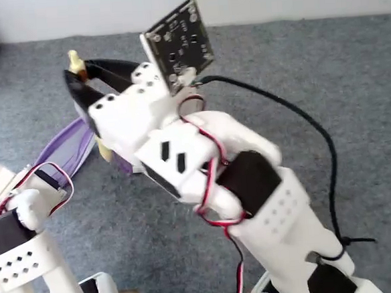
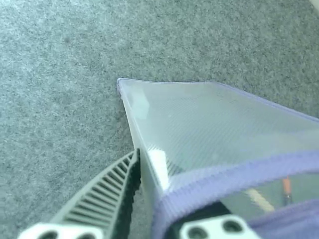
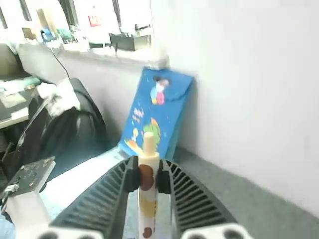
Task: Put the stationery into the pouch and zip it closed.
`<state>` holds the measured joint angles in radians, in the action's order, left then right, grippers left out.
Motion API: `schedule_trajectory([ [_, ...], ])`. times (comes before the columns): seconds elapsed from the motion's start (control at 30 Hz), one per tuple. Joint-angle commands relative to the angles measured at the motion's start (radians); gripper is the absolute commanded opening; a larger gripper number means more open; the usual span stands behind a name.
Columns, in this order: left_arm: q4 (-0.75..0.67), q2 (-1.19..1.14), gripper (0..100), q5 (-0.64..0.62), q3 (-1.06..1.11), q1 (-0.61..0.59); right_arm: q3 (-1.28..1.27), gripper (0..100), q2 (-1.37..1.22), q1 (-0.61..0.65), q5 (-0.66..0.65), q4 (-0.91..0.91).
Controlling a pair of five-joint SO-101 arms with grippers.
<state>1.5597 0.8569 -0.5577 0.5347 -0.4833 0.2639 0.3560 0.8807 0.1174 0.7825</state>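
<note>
GREY FELT, TWO ARMS, ONE PEN: We find the right fingers (image 3: 130, 174) clamped on a cream pen (image 3: 148, 144) that crosses them at right angles, its long axis upright and its upper end raised toward the white wall (image 3: 249, 74). From above, the pen's lower end shows just beside the purple edge of the pouch (image 1: 64, 145), which is held up below the raised pen, on the left arm's side. The left fingers (image 2: 124, 174) are closed on the pouch's clear wall near a corner of its mouth and hold the purple zip edge up off the surface. Through that wall we make out an orange item (image 2: 286, 186) and a pale stick (image 2: 259, 199), both too blurred to name. We judge that the coming move turns on one relation: the mouth lies beneath the pen. The right arm, which carries the pen and is the nearer, must tip that long axis until it runs in line with the opening. We cannot tell whether the mouth gapes wide enough. Behind the arms a blue bag (image 3: 154, 112) leans against the wall, and cluttered desks (image 3: 75, 42) line the far side of the room.
</note>
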Motion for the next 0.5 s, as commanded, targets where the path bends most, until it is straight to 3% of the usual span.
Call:
schedule_trajectory([
  [0.0,-0.020,-0.008,1,-0.009,-0.001,0.003,-0.083,0.8,0.031,0.033,-0.080,-0.214],
  [0.17,-0.020,-0.008,1,-0.009,-0.001,0.003,-0.226,0.8,0.030,0.097,-0.175,-0.390],
  [0.47,-0.020,-0.008,1,-0.009,-0.001,0.003,-0.318,0.8,0.030,0.128,-0.183,-0.518],
])
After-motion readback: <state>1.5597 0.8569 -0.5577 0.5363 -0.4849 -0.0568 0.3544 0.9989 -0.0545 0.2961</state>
